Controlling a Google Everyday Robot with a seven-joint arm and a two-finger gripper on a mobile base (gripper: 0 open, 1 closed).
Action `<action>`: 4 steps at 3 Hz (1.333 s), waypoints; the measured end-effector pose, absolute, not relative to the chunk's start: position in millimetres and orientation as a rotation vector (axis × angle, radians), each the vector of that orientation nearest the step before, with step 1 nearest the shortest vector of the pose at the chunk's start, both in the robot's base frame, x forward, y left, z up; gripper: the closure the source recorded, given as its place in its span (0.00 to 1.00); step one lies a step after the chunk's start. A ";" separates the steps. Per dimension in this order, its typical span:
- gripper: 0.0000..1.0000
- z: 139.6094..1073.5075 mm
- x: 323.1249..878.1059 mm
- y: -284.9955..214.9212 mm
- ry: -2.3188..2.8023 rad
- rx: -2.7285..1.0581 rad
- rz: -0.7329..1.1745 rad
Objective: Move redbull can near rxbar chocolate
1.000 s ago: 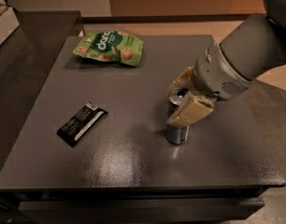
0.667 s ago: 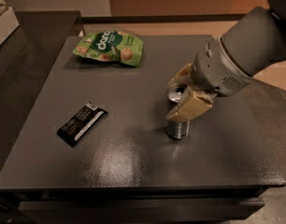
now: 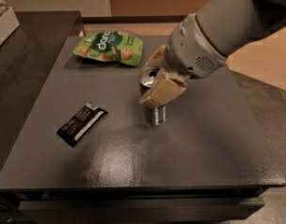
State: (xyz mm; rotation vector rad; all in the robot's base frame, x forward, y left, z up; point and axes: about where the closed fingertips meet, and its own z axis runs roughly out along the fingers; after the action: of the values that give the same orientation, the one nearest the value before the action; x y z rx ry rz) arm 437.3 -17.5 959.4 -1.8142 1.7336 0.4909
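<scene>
The redbull can (image 3: 154, 112) is a slim silver can, upright, over the middle of the dark grey table (image 3: 203, 153). My gripper (image 3: 153, 80) is shut on the can's upper part, with one tan finger (image 3: 162, 90) on the near side and the other behind the can. The can's base is a few centimetres above the tabletop. The rxbar chocolate (image 3: 81, 123) is a flat black bar with a white stripe. It lies on the table to the can's left, about a bar's length away.
A green snack bag (image 3: 110, 47) lies at the back of the table, behind the can. The table's front edge (image 3: 133, 188) runs close below. A darker counter (image 3: 21, 45) stands to the left, with a white box (image 3: 0, 17) on it.
My gripper has carried the can to the left, toward the black bar. The bar and the green bag have not moved.
</scene>
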 end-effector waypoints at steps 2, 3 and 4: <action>1.00 967.9 434.0 41.4 1.683 -1.824 0.592; 1.00 960.2 428.8 61.6 1.674 -1.845 0.638; 1.00 948.8 426.1 77.1 1.661 -1.853 0.680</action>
State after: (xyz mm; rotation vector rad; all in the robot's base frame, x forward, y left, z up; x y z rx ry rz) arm 426.1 77.1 948.8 -1.8529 1.6615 0.6796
